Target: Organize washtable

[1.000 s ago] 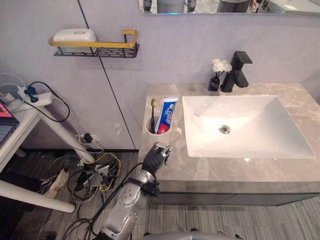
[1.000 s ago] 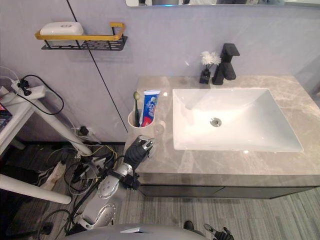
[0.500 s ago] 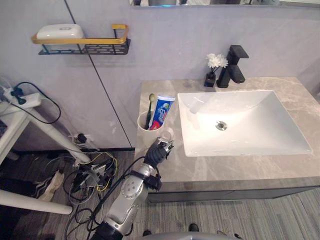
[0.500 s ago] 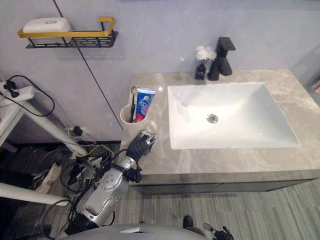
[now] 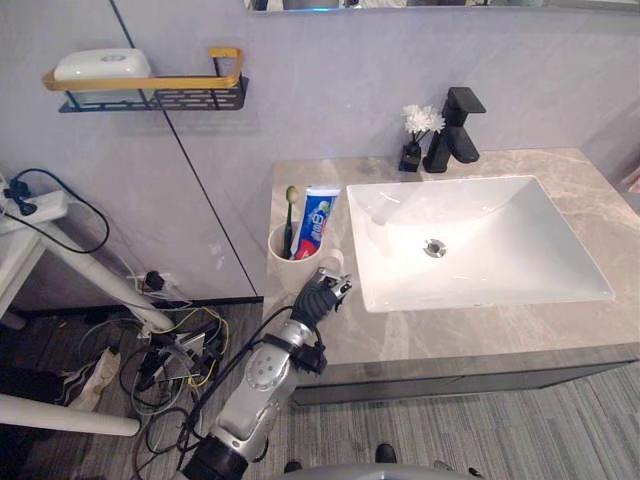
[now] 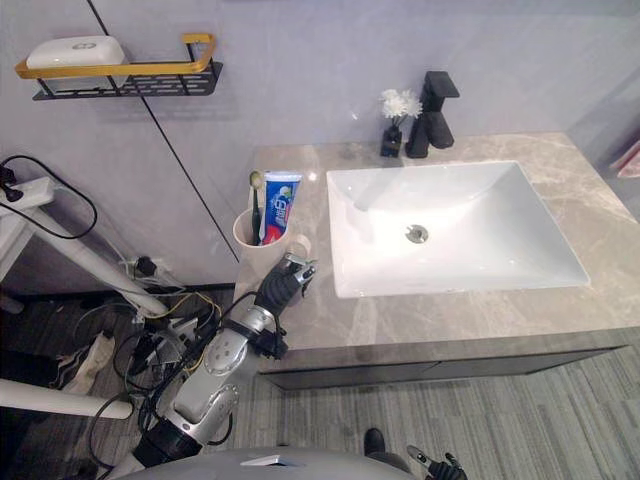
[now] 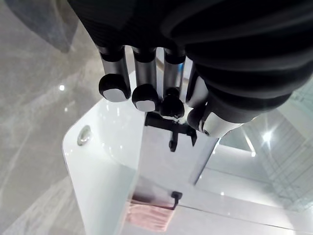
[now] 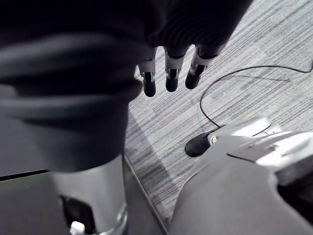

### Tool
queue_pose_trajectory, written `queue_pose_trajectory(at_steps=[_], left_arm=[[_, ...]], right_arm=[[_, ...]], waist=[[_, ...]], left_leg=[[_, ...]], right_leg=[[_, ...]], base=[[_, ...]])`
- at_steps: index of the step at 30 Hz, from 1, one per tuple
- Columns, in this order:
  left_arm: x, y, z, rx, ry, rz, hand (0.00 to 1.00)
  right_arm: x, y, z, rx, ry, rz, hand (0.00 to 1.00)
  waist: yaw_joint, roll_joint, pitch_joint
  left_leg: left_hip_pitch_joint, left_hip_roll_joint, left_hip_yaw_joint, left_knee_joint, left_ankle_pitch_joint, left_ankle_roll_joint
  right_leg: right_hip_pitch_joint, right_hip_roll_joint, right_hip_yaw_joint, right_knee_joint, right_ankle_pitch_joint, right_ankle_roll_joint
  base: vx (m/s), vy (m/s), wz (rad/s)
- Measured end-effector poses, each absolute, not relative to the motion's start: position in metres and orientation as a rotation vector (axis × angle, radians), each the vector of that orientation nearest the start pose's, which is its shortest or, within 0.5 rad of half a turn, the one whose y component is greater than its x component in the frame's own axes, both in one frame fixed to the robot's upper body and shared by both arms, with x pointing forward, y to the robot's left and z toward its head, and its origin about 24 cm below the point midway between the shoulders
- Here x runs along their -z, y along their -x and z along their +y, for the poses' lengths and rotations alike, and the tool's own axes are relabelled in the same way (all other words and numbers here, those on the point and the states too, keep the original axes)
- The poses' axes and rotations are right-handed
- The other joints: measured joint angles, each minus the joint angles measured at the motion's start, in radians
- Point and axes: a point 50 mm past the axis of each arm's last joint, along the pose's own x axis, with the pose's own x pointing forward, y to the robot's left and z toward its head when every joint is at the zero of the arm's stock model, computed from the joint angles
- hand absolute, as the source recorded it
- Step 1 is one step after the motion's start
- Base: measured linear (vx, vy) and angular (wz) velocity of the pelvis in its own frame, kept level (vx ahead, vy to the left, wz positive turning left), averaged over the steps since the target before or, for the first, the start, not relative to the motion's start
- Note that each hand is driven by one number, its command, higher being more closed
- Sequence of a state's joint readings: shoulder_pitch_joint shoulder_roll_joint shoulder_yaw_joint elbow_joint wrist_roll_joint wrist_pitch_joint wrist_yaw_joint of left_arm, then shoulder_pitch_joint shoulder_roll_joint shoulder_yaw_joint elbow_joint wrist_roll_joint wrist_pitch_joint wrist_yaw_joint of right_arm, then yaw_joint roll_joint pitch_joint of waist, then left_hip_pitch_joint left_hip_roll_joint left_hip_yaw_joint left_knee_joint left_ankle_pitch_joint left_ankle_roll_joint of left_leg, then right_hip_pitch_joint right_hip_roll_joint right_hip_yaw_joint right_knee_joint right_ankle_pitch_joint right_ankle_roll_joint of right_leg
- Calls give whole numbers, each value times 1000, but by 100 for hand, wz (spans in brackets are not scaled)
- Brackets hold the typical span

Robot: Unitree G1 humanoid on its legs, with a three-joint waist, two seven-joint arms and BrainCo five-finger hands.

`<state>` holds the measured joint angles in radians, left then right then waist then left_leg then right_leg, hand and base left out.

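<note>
Left eye view — cup point(image 5: 283, 268), toothbrush point(image 5: 291, 200) and toothpaste point(image 5: 316, 222) upright inside, stands on the counter point(image 5: 450, 335) just beyond the left hand point(image 5: 322, 296) fingers point(image 7: 142, 73), loosely extended and empty; right hand point(image 8: 171, 73) hangs slack-fingered over the floor point(image 8: 244, 73) — tidying judged largely done, only withdrawal left.

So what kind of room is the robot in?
Most likely a bathroom. There's a white sink with a black tap, a cup holding a toothbrush and toothpaste, and what looks like soap on a wall shelf.
</note>
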<state>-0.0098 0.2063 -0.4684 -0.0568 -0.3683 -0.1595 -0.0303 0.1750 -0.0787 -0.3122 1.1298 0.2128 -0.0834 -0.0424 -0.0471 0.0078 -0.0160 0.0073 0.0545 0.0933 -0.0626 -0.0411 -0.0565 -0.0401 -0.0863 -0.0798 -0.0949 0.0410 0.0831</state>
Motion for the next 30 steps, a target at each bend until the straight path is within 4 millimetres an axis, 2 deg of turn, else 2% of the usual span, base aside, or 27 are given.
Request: queue_pose_trajectory(at_steps=[4,8,19,26,30], left_arm=[[-56,-228,76,484,220,-93,100],[-67,-224,76,490,248,-137,100],[-79,-204,89,459,372,-183,100],[-76,-199,92,438,377,-167,100],[-62,-199,103,370,371,-117,100]], right_arm=[[168,-36,-221,559,-240,1157,0],[168,-36,-222,559,-240,1157,0],[168,-35,-223,553,-232,1160,0],[168,-34,-225,526,-207,1170,0],[168,-34,-225,524,-204,1171,0]], waist=[[1,1,0],[2,3,2],[9,9,-2],[27,9,-2],[28,9,-2]], left_leg=[[1,0,-5,5,0,0],[0,0,-19,12,0,0],[7,-2,-45,16,5,1],[0,-2,-70,7,18,0],[1,-1,-71,3,20,-1]], right_leg=[[6,-1,-5,0,0,0],[14,-2,-17,1,0,0],[38,-5,-46,3,0,0],[41,-5,-73,3,-2,-2],[40,-4,-74,3,-2,-2]], base=[[-16,-2,5],[-15,-3,8],[-7,0,7],[-28,-2,12],[0,0,0]])
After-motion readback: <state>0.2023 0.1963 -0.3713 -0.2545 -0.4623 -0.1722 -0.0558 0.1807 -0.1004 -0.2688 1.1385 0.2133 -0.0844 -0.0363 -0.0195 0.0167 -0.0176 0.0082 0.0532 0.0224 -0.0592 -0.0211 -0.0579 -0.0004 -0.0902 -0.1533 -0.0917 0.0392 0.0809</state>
